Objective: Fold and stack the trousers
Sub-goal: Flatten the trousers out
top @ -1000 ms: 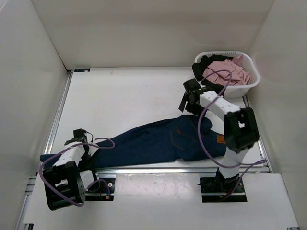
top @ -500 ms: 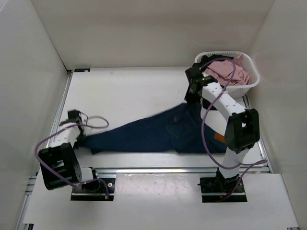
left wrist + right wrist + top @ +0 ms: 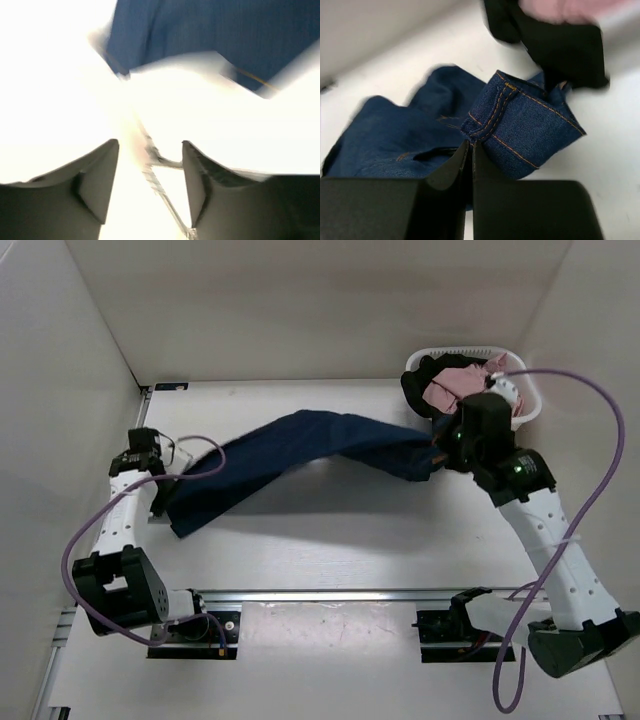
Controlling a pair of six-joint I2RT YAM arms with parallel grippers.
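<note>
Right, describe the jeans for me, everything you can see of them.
The jeans are dark navy denim with orange-tan stitching. They stretch in a twisted band across the far half of the table, from beside the left gripper to the laundry basket. The right gripper is shut on a stitched, folded edge at that end, close by a black garment. The left gripper is open; the leg end droops near it. A shadow beneath suggests the middle is lifted.

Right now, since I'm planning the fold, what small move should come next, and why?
Probably lower the right tool to lay the jeans flat: it pinches a stitched edge near the basket, the cloth arches above the table, and the left tool is open.
</note>
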